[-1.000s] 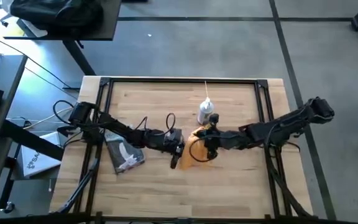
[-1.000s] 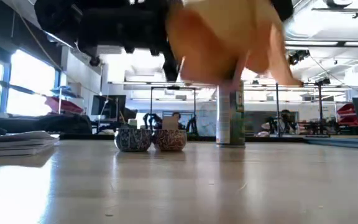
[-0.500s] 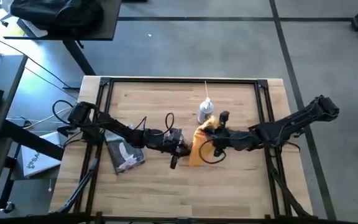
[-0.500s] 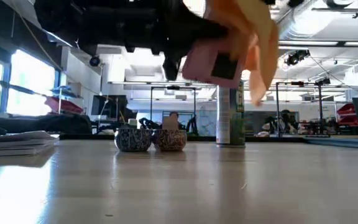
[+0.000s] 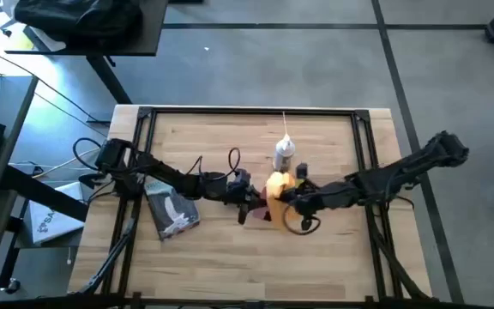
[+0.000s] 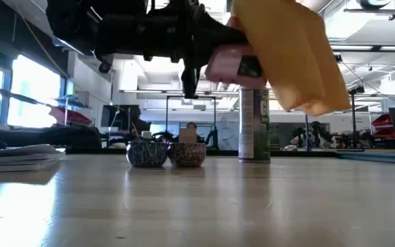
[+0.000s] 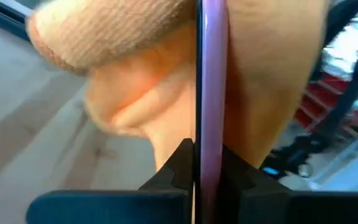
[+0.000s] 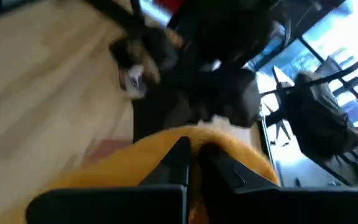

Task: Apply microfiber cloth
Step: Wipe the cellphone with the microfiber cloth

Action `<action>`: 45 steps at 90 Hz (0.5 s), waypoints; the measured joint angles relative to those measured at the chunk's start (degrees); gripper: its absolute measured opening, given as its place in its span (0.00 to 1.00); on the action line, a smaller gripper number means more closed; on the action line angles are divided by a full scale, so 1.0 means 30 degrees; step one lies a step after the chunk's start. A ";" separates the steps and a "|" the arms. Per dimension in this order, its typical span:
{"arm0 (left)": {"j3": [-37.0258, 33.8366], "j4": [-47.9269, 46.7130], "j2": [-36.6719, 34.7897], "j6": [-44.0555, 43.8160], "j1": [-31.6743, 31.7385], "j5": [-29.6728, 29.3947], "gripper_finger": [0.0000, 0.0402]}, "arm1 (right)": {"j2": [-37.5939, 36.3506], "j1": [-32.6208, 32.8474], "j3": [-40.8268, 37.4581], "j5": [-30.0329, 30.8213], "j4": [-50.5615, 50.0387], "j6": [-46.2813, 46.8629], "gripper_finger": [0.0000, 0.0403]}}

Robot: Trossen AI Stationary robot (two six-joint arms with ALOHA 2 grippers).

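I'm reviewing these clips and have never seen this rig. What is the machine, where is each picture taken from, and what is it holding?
Two dark robot arms work over a wooden table. One camera looks straight down, one sits at table height, and one rides on each wrist. The left gripper is shut on a thin pink flat object. The right gripper is shut on the microfiber cloth, held against that object above the table. On the table stand a spray can, two small patterned tins and a grey-and-white packet.
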 joint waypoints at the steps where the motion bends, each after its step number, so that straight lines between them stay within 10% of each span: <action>1: -0.0004 0.0018 0.0000 -0.0078 0.0001 0.0085 0.02 | 0.0106 -0.0009 0.0000 0.0198 0.0075 -0.0129 0.00; 45: -0.0022 0.0836 0.0066 -0.1031 0.0176 0.1011 0.02 | 0.0188 0.0309 0.0031 0.1307 -0.0452 -0.0305 0.00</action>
